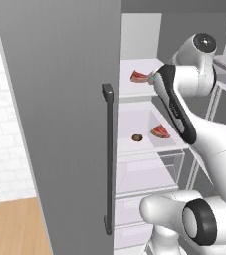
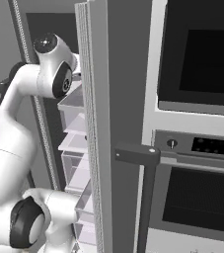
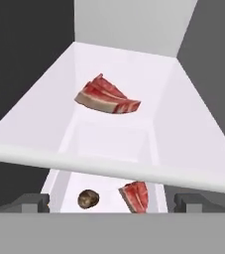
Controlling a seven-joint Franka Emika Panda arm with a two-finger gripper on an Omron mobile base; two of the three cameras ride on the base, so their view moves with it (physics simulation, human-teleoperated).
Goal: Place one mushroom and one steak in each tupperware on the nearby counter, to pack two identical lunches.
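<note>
In the hand view my gripper (image 3: 113, 204) is open and holds nothing, with its dark fingertips (image 3: 34, 201) wide apart. It hovers in front of the open fridge's shelves. One steak (image 3: 106, 95), red with a pale fat edge, lies on the upper white shelf (image 3: 109, 166), ahead of the gripper. Below that shelf lie a second steak (image 3: 136, 195) and a small brown mushroom (image 3: 88, 199). The left base view shows the upper steak (image 1: 139, 76), the lower steak (image 1: 160, 131) and the mushroom (image 1: 137, 137) beside my arm. The tupperware is out of view.
The grey fridge door (image 1: 59, 124) with its dark handle (image 1: 108, 159) stands open on the left. A strip of tan floor (image 1: 15, 229) shows under white tiles. A built-in oven (image 2: 197, 123) sits right of the fridge. More clear fridge drawers (image 2: 74, 163) lie below.
</note>
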